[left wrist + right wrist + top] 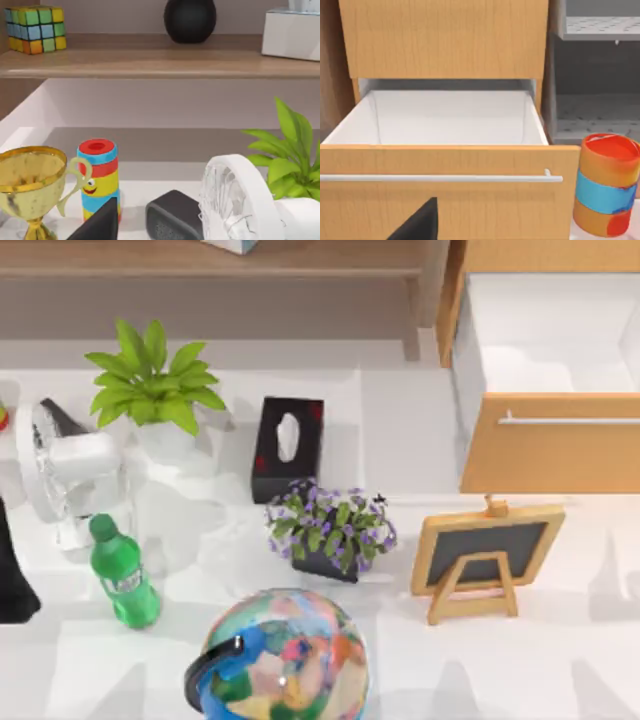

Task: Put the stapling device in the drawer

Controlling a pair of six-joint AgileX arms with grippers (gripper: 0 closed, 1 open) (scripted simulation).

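Left gripper [97, 226] sat low at table level; its state could not be told. Just ahead of it lay a dark rounded item [175, 217], close beside the white fan [240, 200]. By its place this was prob. the stapling device, though its shape could not be confirmed. Also ahead of this gripper were a gold trophy [30, 175] and a striped toy [98, 175], the toy standing just behind the gripper's dark tip. A green plant [292, 150] stood past the fan. The approach lane to the dark item was therefore narrow, with the fan's rim on one side and the toy on the other. Right gripper [417, 224] faced the drawer [445, 165] front-on, below its bar handle [440, 178]; its state likewise could not be told. The drawer stood pulled out, presumably so an item could be dropped in from above. Its white inside showed no contents and gave ample room. From overhead, the chalkboard easel [487, 555] stood just before the drawer front [550, 450] and flowers [330, 525] lay nearby, so any carry across would need height. Judged stage: pick-up not yet made. Main risk: clipping the fan on the reach.
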